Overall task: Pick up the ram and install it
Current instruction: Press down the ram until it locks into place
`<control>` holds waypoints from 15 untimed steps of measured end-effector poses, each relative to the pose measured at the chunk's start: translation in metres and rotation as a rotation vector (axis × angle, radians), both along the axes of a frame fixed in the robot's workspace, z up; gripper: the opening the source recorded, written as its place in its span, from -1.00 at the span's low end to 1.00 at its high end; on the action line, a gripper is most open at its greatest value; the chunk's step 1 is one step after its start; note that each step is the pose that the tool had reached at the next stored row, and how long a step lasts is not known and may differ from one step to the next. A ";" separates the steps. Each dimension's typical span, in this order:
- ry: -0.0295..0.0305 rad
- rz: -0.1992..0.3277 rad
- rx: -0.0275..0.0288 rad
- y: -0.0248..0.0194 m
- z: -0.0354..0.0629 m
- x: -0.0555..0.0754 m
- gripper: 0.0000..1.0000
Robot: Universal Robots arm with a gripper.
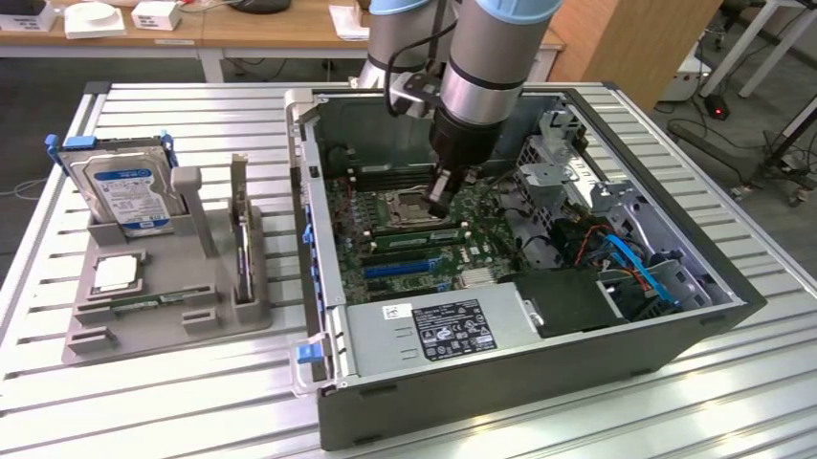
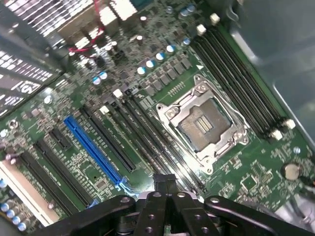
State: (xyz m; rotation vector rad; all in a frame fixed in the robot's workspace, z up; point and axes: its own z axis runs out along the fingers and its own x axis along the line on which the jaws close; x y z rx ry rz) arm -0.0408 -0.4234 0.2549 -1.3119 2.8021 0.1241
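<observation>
1. The exterior view is taken from high up and off to one side. The whole open computer case (image 1: 511,287) and the slatted bench (image 1: 191,402) are seen from far back.
2. The wrist view is taken from just above the hand (image 2: 165,196), looking down, very close to the green board (image 2: 147,98).
3. The green board and the square chip socket (image 2: 204,125) are shared by both views.

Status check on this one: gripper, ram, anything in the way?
Gripper shut, low inside the computer case, beside the processor socket. Ram stick standing in the grey holder. No visible obstruction.
</observation>
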 end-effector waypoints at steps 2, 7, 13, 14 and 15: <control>0.0000 -0.031 -0.0001 0.0000 0.0000 0.000 -0.81; 0.0000 -0.103 -0.0001 0.0000 -0.0002 0.000 -0.81; 0.0000 -0.134 -0.0001 0.0000 -0.0002 0.000 -0.81; 0.0000 -0.134 -0.0001 0.0000 -0.0002 0.000 -0.81; 0.0000 -0.134 -0.0004 0.0000 -0.0002 0.000 -0.81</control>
